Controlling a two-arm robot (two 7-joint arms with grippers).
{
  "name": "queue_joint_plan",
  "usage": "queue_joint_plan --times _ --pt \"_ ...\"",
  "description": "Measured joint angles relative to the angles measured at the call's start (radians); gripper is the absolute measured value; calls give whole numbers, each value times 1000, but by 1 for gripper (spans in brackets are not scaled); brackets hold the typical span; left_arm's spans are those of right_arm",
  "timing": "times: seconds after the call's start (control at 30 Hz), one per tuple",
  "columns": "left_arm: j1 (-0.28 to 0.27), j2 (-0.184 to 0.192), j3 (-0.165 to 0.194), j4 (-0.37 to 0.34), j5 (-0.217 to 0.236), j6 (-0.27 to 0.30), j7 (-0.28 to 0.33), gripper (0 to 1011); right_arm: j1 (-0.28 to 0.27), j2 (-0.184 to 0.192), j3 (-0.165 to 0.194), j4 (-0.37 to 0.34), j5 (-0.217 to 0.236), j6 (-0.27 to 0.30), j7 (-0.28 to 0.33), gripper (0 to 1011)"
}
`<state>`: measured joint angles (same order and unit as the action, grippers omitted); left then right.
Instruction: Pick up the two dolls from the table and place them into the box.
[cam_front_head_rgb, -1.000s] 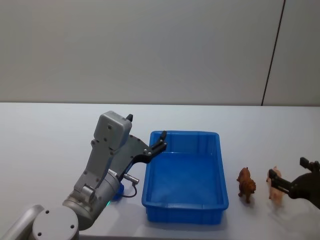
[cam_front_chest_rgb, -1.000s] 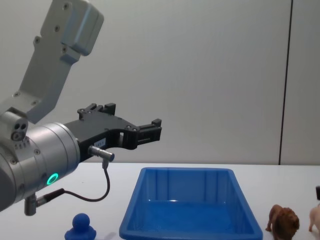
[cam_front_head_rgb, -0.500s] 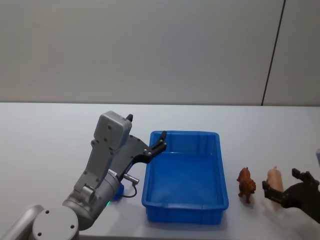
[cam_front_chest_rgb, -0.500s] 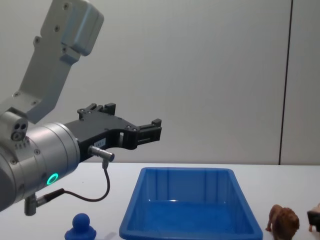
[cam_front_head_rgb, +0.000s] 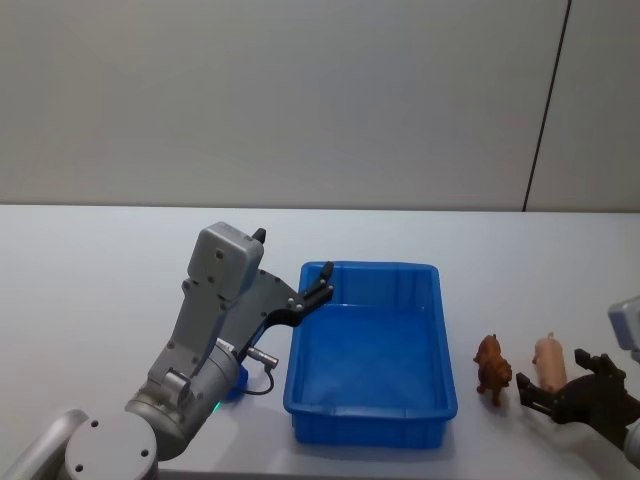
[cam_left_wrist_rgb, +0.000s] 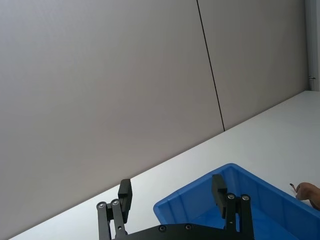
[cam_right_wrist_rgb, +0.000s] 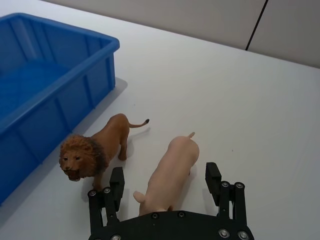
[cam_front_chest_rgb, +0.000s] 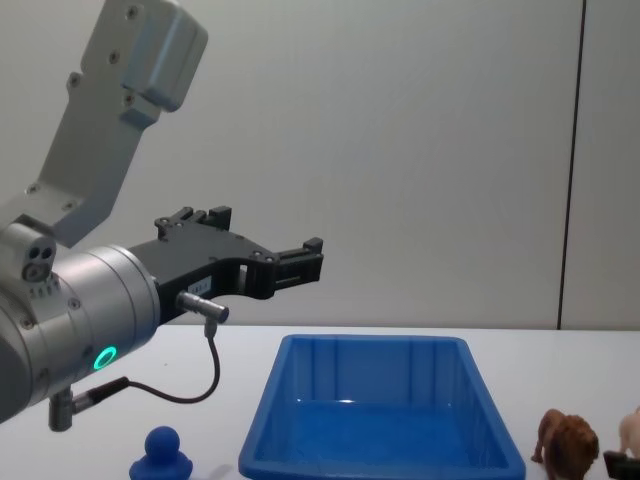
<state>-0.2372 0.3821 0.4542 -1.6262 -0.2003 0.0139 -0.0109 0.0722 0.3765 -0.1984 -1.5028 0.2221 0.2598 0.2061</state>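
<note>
While the left gripper (cam_front_head_rgb: 322, 280) hangs wide open over the left rim of the blue box (cam_front_head_rgb: 365, 425) at centre frame, the right gripper (cam_right_wrist_rgb: 165, 172) at lower right gapes around the pink pig (cam_right_wrist_rgb: 181, 152), holding nothing. The pig stands on the white worktop (cam_front_head_rgb: 100, 280) beside the lion (cam_right_wrist_rgb: 97, 147), right of the box.

Lowered the right gripper (cam_front_head_rgb: 560, 375) around the pig (cam_front_head_rgb: 549, 358), so it now sits lower in the head view, close to the bottom right edge, with the spread fingertips flanking only the pig's near end instead of its middle. Left more of the pig's back uncovered than a second ago. In the chest view, dropped from the right edge above the pig to the bottom right corner, below it.
</note>
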Motion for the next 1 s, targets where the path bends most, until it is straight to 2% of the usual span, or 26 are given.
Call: queue_joint_plan --times 0.13,0.27,0.4,0.5,0.63,0.77,0.87,1.0 --pt "0 0 0 0 0 0 0 1002 7 -5 -2 9 -4 17 -1 1000" --pt "0 0 0 0 0 0 0 1002 12 -8 -4 14 -7 31 -1 940" --pt "0 0 0 0 0 0 0 1002 14 -9 -5 16 -10 44 0 810" --pt "0 0 0 0 0 0 0 1002 15 -10 -5 17 -10 50 0 756" --pt "0 0 0 0 0 0 0 1002 16 -12 -5 18 -10 57 -2 598" --pt "0 0 0 0 0 0 0 1002 17 -13 -4 19 -9 60 -7 504" --pt "0 0 0 0 0 0 0 1002 17 -13 -2 19 -7 61 -10 386" --pt "0 0 0 0 0 0 0 1002 16 -14 -1 19 -5 58 -17 363"
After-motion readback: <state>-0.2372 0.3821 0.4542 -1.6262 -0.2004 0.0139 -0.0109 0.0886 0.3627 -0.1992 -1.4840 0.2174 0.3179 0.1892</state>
